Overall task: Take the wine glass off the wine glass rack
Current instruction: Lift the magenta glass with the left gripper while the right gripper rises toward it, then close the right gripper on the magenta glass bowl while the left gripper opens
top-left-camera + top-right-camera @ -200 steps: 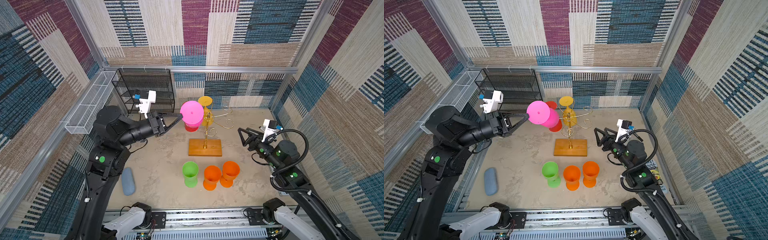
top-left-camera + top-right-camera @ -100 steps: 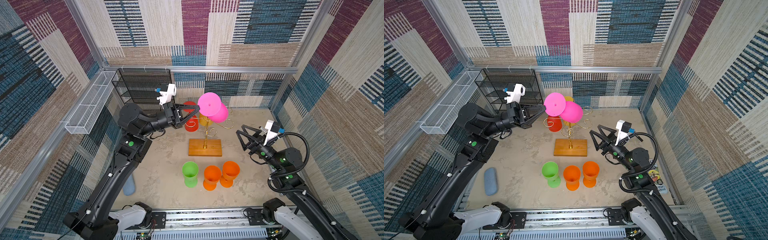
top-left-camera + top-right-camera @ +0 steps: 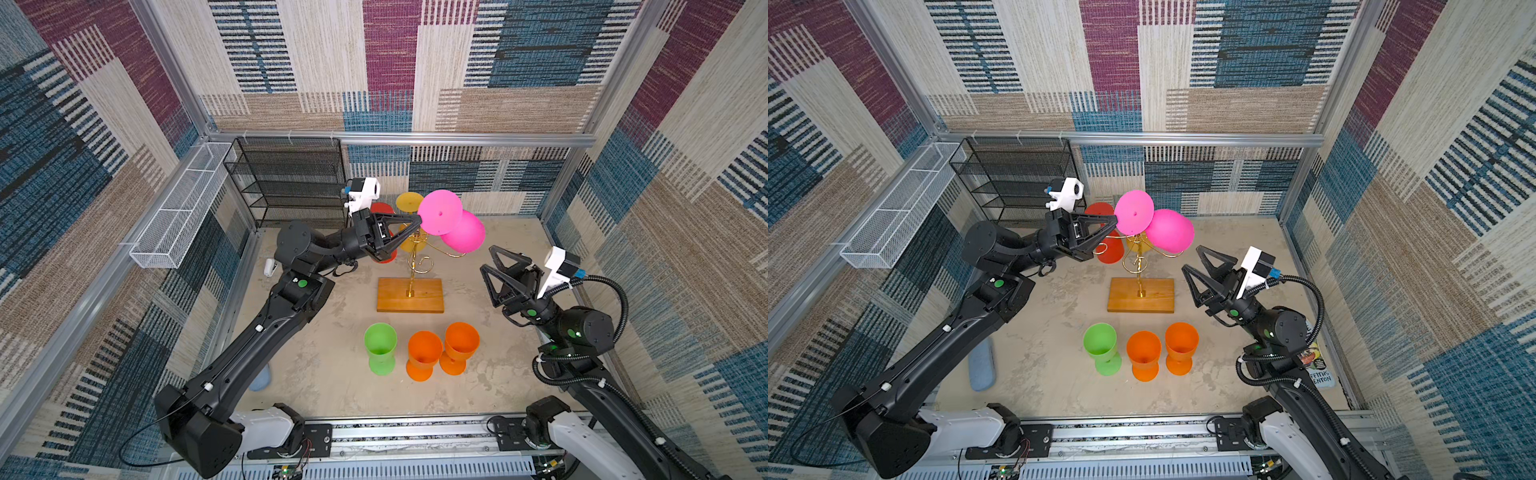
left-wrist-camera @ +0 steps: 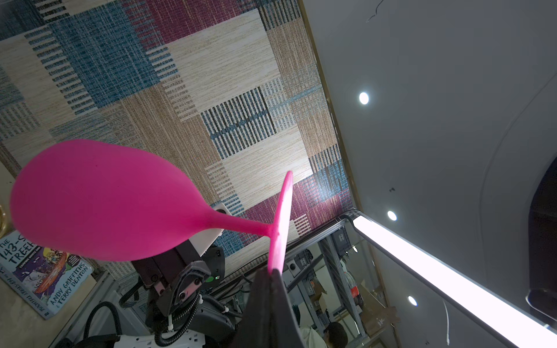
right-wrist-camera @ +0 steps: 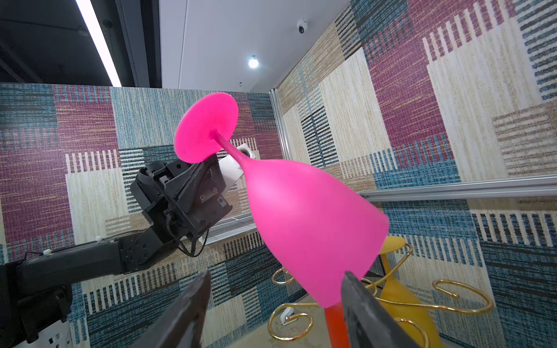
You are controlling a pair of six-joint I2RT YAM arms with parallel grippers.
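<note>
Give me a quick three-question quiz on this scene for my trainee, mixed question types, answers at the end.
1. True or false: the left pincer grips the pink wine glass by its bowl.
2. How many glasses stand upright on the table before the wine glass rack? A two, B three, C five.
3. Fill in: the right pincer is ____ and empty.
Key: 1 false, it pinches the foot. 2 B. 3 open.

1. The pink wine glass (image 5: 310, 223) looks like smooth, matt plastic.
2. The wine glass rack (image 3: 409, 296) is shiny gold metal wire and smooth wood.
3. The desk (image 3: 328, 365) looks rough and dull.
</note>
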